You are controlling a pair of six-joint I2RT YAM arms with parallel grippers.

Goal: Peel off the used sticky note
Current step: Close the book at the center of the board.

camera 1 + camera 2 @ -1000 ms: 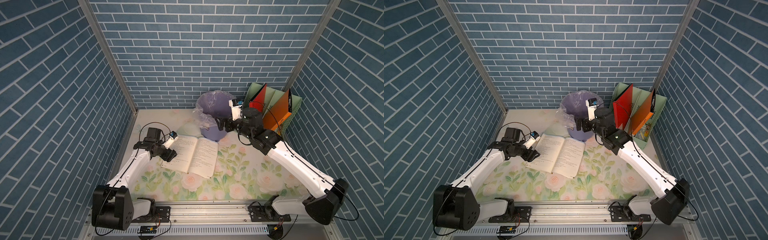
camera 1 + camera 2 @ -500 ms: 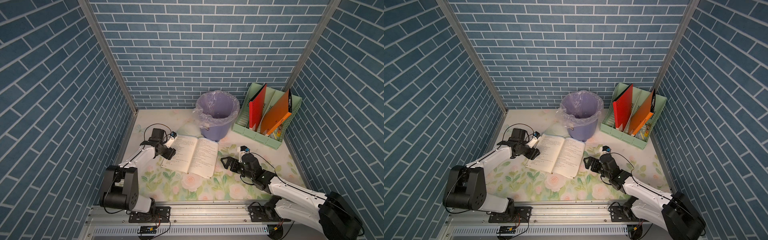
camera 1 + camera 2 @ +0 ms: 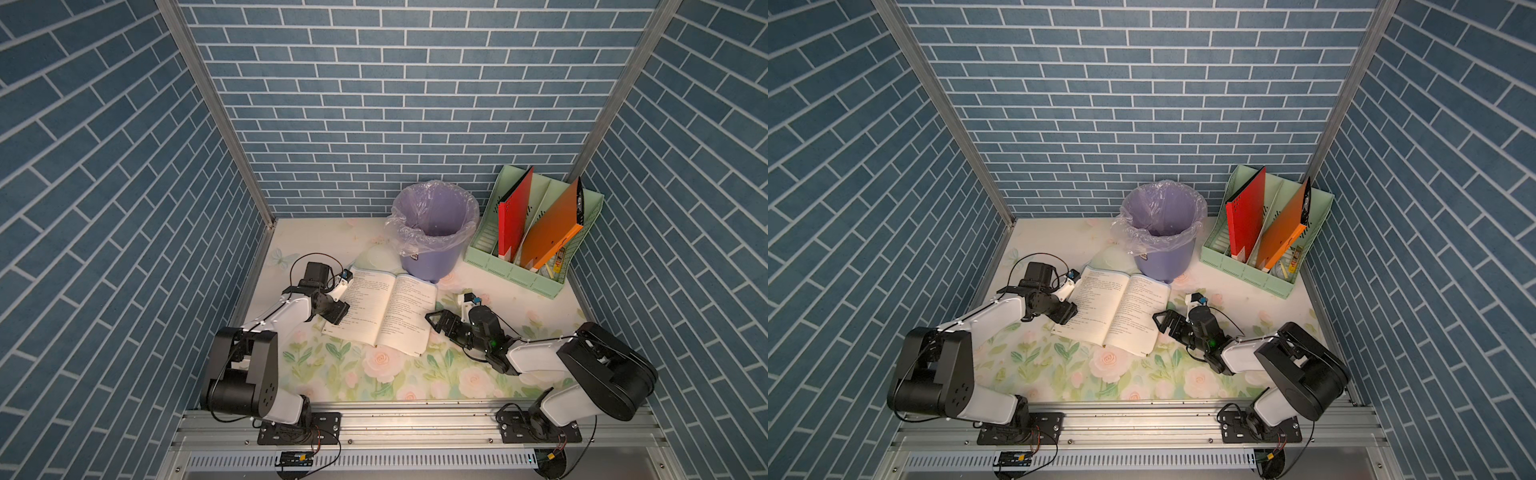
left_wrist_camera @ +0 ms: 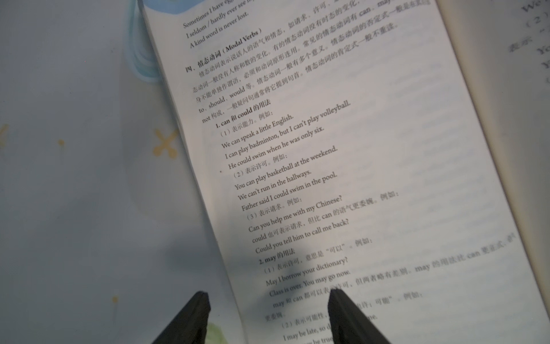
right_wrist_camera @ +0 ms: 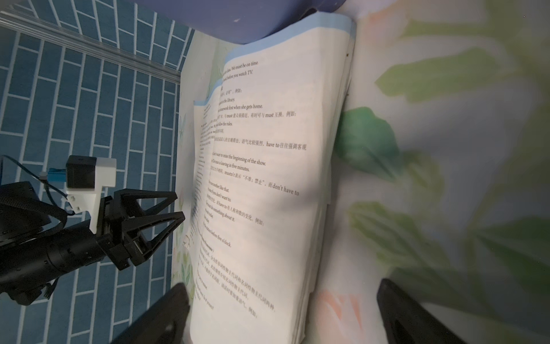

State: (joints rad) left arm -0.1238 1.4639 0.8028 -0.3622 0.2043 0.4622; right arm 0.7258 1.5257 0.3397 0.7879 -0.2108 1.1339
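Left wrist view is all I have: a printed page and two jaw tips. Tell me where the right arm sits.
Observer: The right arm reaches in low over the table, at the right-hand edge of the open book. Its jaws are wide apart and grip nothing.
Operator: Report any sticky note on the right-hand page.
Observer: None shows there, in the right wrist view or in both top views.
Operator: Name what stands behind the book.
Observer: A purple bin lined with a clear bag, with its base at the book's far edge.
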